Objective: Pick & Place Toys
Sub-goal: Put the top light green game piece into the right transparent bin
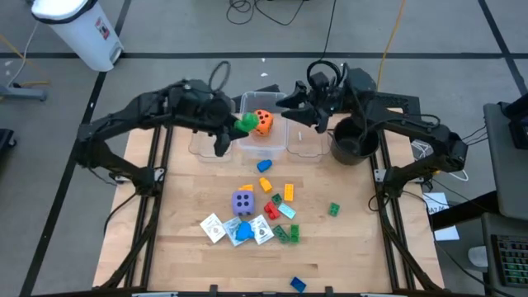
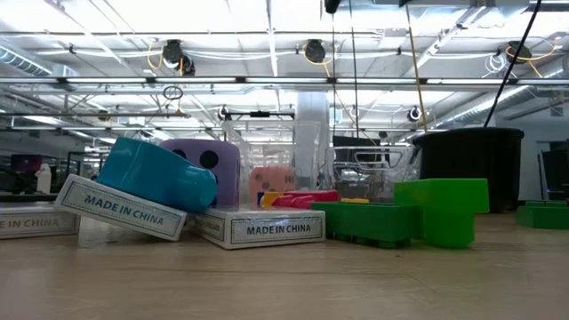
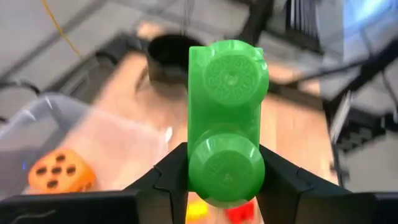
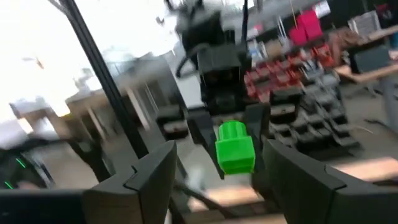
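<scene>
Left gripper point(image 3: 227, 180) grips green brick point(image 3: 227, 118) — over middle bin point(image 1: 264, 140).

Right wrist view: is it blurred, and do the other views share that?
Right wrist view: smeared throughout, though the green brick reads. Left wrist view: brick sharp, background and orange die soft. Low view: bright ceiling lights, toys crisp. High view: evenly lit, sharp.

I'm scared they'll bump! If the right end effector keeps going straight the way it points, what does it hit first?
Probably the green brick held in the left end effector. It sits straight ahead between the right end effector's open fingers, though how far is unclear.
</scene>
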### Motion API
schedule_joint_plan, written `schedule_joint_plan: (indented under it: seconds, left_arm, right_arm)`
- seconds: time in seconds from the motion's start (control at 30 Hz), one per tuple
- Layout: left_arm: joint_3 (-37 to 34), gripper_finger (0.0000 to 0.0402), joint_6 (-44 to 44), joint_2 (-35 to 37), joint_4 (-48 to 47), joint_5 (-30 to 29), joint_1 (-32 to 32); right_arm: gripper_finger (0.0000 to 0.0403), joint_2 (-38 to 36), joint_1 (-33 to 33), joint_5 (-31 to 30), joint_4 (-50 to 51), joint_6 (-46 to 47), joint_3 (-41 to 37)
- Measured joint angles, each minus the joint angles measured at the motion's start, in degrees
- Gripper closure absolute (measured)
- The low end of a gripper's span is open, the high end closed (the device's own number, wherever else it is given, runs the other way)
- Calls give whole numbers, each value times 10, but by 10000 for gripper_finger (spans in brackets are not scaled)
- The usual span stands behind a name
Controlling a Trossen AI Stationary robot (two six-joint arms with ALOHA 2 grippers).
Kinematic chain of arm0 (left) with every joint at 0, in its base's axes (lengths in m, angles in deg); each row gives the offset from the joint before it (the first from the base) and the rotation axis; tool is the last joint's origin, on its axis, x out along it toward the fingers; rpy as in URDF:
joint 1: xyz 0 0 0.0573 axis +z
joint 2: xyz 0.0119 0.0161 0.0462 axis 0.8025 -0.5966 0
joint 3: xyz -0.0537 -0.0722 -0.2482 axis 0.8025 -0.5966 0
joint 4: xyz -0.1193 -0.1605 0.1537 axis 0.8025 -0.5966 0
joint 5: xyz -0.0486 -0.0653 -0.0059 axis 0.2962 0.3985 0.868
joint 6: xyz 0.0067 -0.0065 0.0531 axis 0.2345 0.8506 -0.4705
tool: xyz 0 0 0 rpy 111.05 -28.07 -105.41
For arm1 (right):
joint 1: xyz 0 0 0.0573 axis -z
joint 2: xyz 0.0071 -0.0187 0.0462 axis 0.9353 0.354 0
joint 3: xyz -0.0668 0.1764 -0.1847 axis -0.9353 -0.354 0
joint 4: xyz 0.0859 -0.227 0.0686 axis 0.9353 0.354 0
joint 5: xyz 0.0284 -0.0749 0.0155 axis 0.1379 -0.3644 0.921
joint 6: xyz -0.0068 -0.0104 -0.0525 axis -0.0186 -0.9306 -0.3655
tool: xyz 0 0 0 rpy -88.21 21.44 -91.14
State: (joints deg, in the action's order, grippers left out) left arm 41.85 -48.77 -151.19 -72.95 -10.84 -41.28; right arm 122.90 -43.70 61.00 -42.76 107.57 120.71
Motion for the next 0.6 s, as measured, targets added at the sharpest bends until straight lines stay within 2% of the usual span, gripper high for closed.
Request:
schedule_joint_plan:
  seconds: [0.13, 0.27, 0.37, 0.47, 0.6]
  left_arm:
    - [51, 265, -28, -64, -87, 50, 10]
    - [91, 251, -60, -125, -149, 97, 20]
    - [113, 246, -83, -167, -170, 113, 22]
    - [133, 261, -99, -198, -169, 135, 22]
    - [152, 266, -102, -226, -166, 137, 22]
  right_arm:
    - [176, 7, -11, -1, 192, -134, 74]
    - [174, 11, -14, -3, 328, -200, 123]
    - [172, 18, -25, -39, 406, -252, 139]
    - [171, 23, -36, -74, 480, -283, 138]
    - [169, 40, -58, -106, 523, -309, 140]
